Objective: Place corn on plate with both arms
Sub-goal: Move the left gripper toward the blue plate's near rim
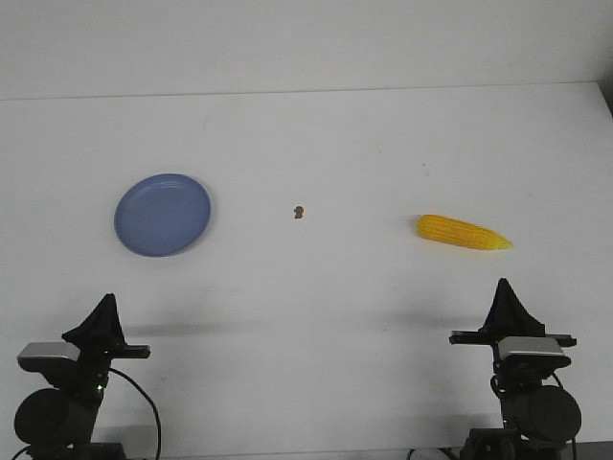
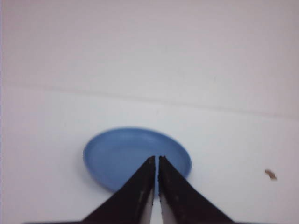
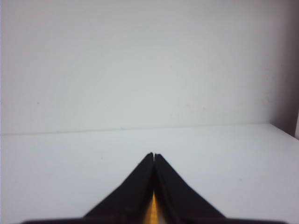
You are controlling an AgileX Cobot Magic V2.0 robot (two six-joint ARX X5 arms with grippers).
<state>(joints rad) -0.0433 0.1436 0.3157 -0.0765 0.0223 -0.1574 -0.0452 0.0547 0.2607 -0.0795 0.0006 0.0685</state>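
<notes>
The yellow corn (image 1: 463,232) lies on the white table at the right, pointed tip to the right. The blue plate (image 1: 163,214) sits at the left and holds nothing. My left gripper (image 1: 105,299) is raised near the front edge, in front of the plate, shut and empty. In the left wrist view its tips (image 2: 155,157) point at the plate (image 2: 121,151). My right gripper (image 1: 502,284) is near the front edge, in front of the corn, shut and empty. In the right wrist view (image 3: 153,155) only a yellow sliver of the corn (image 3: 153,212) shows between the fingers.
A tiny brown speck (image 1: 299,211) lies on the table between plate and corn; it also shows in the left wrist view (image 2: 270,174). The table's back edge meets a white wall, and its right edge (image 1: 605,105) is close beyond the corn.
</notes>
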